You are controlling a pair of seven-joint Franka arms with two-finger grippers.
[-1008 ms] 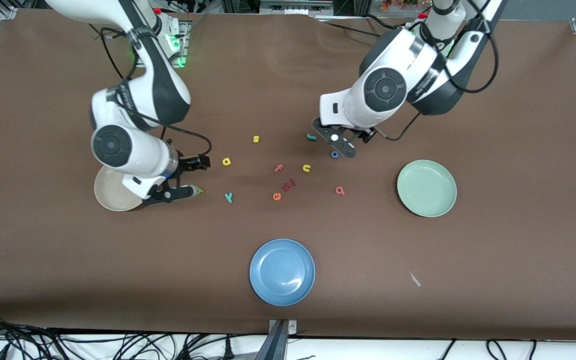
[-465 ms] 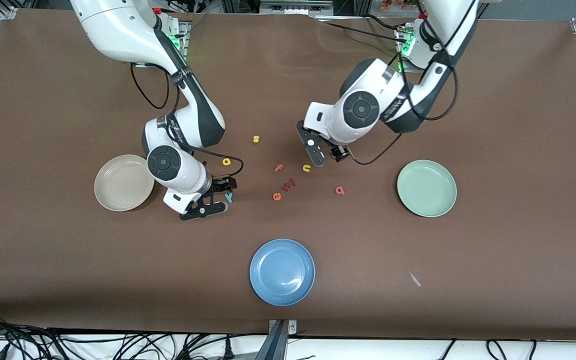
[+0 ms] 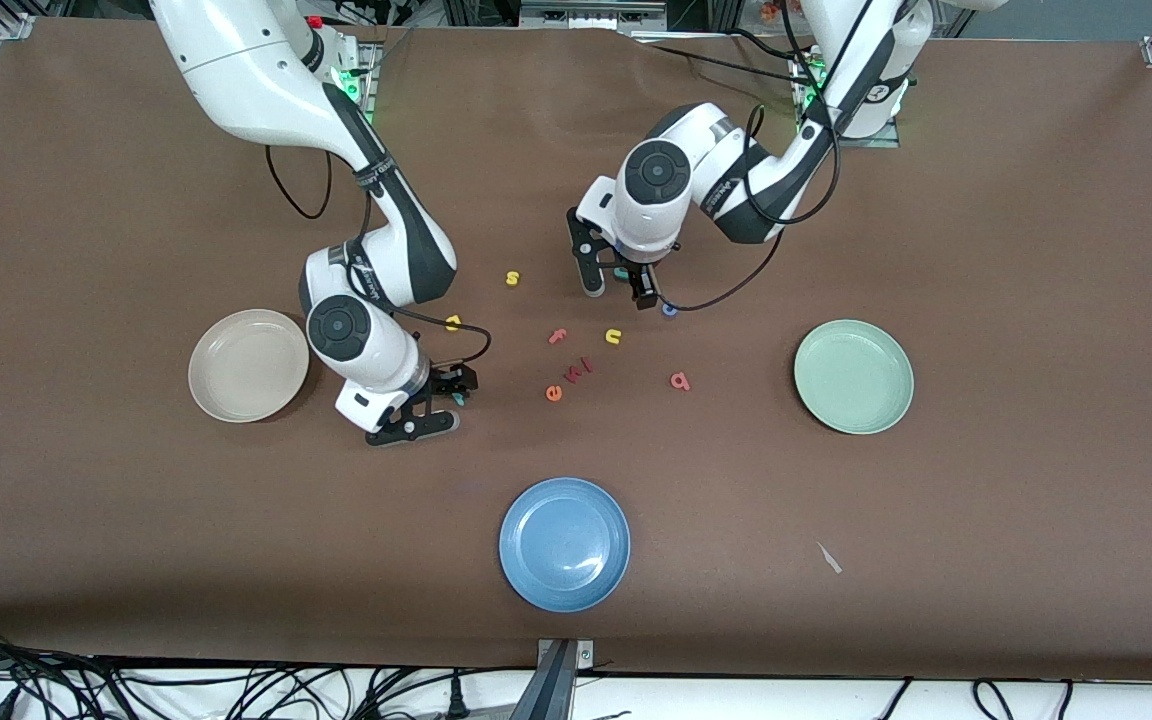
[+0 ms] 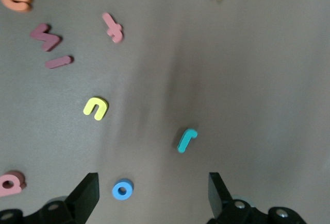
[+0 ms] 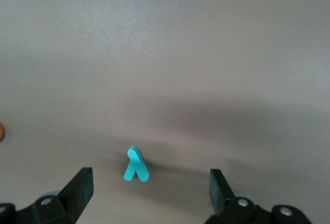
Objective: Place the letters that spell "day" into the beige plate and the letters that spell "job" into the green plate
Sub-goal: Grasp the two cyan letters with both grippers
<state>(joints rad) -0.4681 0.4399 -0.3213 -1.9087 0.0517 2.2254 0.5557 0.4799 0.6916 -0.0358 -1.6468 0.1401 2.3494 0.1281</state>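
Teal y [image 5: 136, 166] flat on brown table [image 3: 986, 250], between wide-open fingers of right gripper [image 5: 147, 195], untouched; nothing held. Yellow a [image 3: 452, 323] just beside right arm's wrist. Dark green d not seen. Beige plate [image 3: 248, 365] empty, toward right arm's end.

Teal j [image 4: 186, 140] on table between spread fingers of left gripper [image 4: 152, 195]; fingers apart, holding nothing. Blue o [image 4: 122, 189] close to one finger. Salmon b [image 3: 679, 380] nearer front camera. Green plate [image 3: 853, 376] empty, toward left arm's end.

Strays: yellow s [image 3: 512, 278], yellow u [image 3: 613, 336], pink f [image 3: 557, 336], orange e [image 3: 553, 393]. Blue plate [image 3: 564, 544] nearest front camera.

No brand readable.

Teal y [image 5: 136, 166] and j [image 4: 186, 140] flat on table, beige plate [image 3: 248, 365], green plate [image 3: 853, 376]
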